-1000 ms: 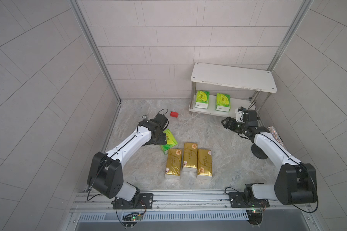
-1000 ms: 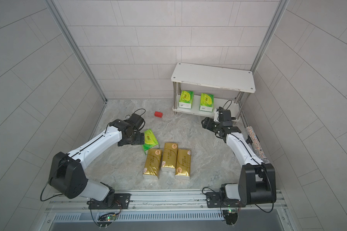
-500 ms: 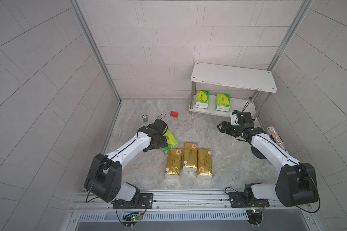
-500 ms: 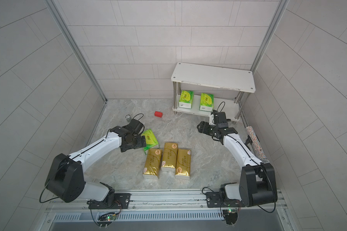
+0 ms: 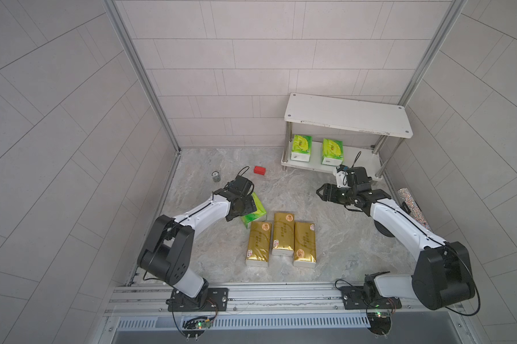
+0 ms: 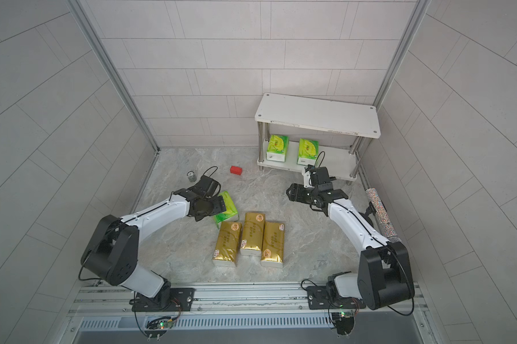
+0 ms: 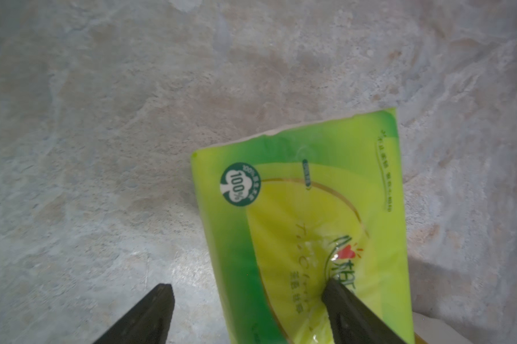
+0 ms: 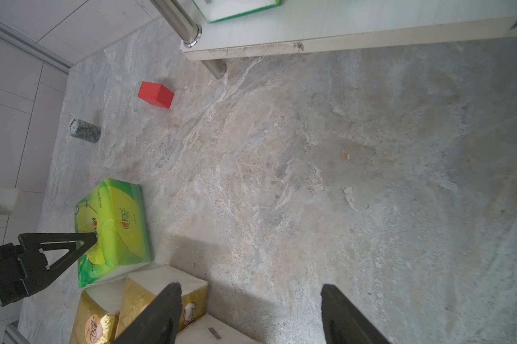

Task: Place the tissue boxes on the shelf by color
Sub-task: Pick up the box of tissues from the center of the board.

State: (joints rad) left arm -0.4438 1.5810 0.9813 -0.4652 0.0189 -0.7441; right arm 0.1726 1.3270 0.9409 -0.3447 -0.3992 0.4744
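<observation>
Left arm dropped over the floor green pack (image 7: 304, 208); right arm pulled back from the shelf (image 5: 349, 117). Left gripper (image 7: 249, 293) was apart, one finger touching the pack's top, the other beside it over bare floor, so not clamped as far as we saw. Right gripper (image 8: 250, 287) was apart, empty. We counted three green: this one plus two shelf green packs (image 5: 301, 147) on the lower board. Three gold packs (image 5: 283, 232) lay side by side, just beside the floor pack. Red block (image 5: 259, 170), small roll (image 5: 216, 176) and glitter roll (image 5: 412, 208) sat well apart.
</observation>
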